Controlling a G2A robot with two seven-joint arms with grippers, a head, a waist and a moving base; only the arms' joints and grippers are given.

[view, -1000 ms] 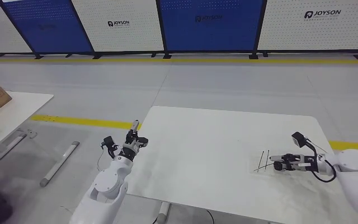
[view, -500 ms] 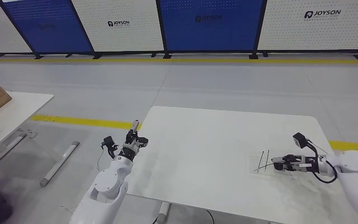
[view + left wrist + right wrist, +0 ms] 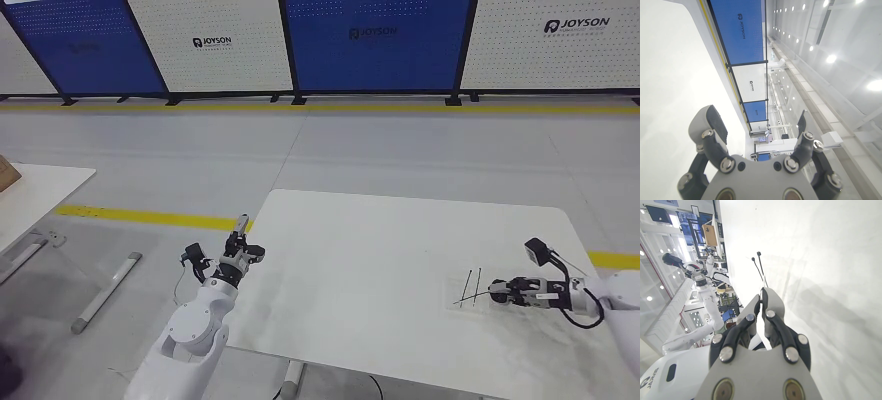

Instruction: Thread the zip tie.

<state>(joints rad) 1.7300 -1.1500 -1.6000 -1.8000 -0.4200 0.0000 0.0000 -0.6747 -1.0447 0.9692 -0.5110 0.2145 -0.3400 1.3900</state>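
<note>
Two black zip ties (image 3: 760, 264) lie side by side near the right edge of the table (image 3: 829, 256), long axes running front to back across the right gripper's direction, heads at the back and tails toward the front, a third tie reaching across them from its pressed-together tips, though a pinch cannot be confirmed, while the left gripper (image 3: 757, 110), spread wide and empty, sits well apart.

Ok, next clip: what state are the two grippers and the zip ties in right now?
left gripper: open, empty, at the edge of the table.
right gripper: shut, tips at the end of the third zip tie; cannot tell whether it pinches one.
zip ties: three, two lying side by side on the table, a third reaching across them from the right gripper's tips, not threaded.
</note>
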